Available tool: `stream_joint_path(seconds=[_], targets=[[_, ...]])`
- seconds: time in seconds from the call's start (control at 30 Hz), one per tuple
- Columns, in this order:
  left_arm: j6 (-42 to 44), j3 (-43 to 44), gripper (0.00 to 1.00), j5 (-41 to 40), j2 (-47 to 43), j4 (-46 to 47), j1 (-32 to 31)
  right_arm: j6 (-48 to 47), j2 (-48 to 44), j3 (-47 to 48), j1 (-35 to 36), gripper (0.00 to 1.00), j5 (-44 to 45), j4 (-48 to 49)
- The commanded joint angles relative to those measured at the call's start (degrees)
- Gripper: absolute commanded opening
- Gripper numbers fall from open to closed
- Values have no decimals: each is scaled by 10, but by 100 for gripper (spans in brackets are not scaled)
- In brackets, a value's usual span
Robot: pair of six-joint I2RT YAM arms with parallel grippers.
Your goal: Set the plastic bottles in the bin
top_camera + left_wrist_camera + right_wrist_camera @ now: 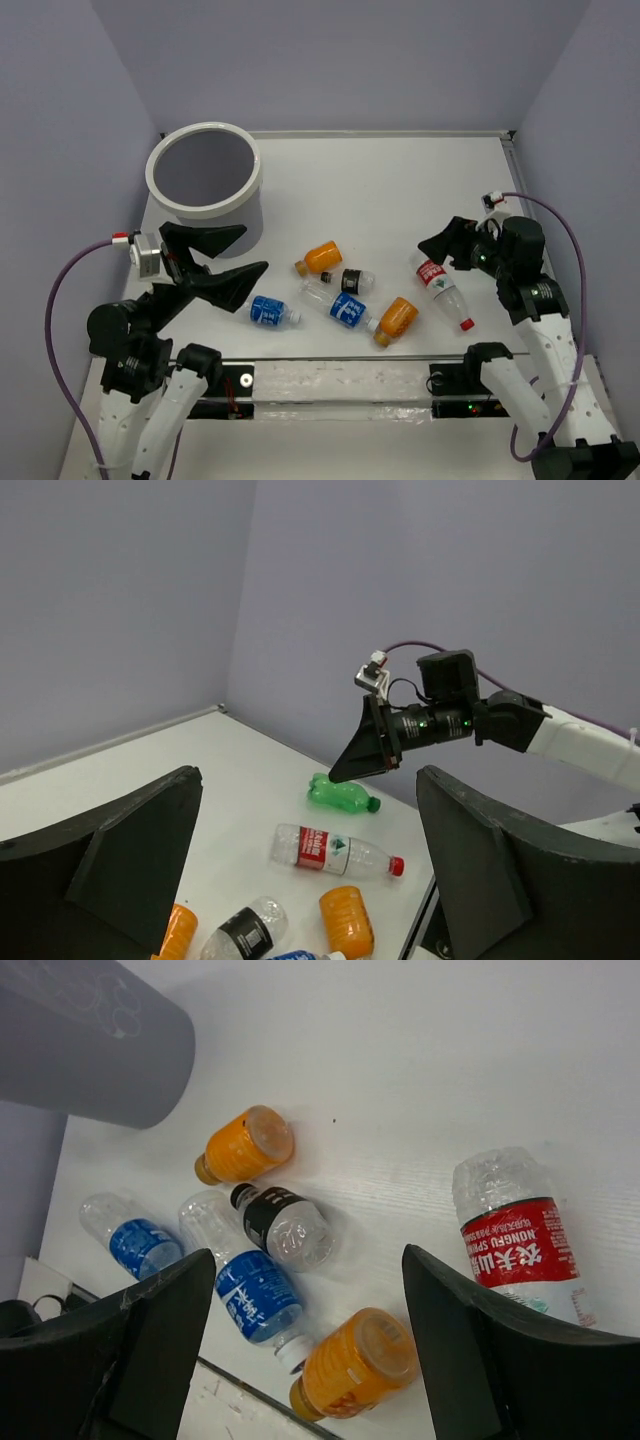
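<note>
The white bin (204,180) stands at the back left. Several bottles lie in the middle: two blue-labelled (272,311) (345,307), two orange (322,258) (396,319), one black-labelled (355,281), one red-labelled (440,282). A green bottle (342,794) shows only in the left wrist view, just below my right gripper. My left gripper (255,250) is open and empty, raised between the bin and the bottles. My right gripper (440,243) is open and empty, above the red-labelled bottle (515,1235). The right wrist view shows the black-labelled bottle (280,1222) and an orange one (355,1360) between its fingers.
A clear strip (340,385) runs along the table's near edge between the arm bases. Purple walls close the left, back and right sides. The bin's wall (90,1040) shows at the top left of the right wrist view.
</note>
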Motion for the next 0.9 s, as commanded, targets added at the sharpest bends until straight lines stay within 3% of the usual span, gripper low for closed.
stream_joint_path(seconds=[0.0, 0.13, 0.2, 0.3, 0.43, 0.73, 0.87], targets=[[-27, -13, 99, 39, 16, 66, -1, -7, 30, 4, 50, 81, 54, 25], [-39, -23, 99, 59, 28, 90, -1, -9, 80, 9, 189, 82, 186, 17], [-37, -31, 99, 64, 34, 92, -1, -6, 100, 18, 217, 81, 249, 4], [-37, -55, 99, 69, 44, 92, -2, 0, 113, 31, 226, 81, 360, -22], [-31, -64, 99, 74, 60, 92, -12, 3, 139, 56, 226, 81, 417, -69], [38, -35, 99, 71, 103, 37, -44, 20, 229, 97, 226, 85, 411, -147], [84, -45, 99, 59, 123, 10, -65, 39, 280, 118, 226, 91, 418, -173]])
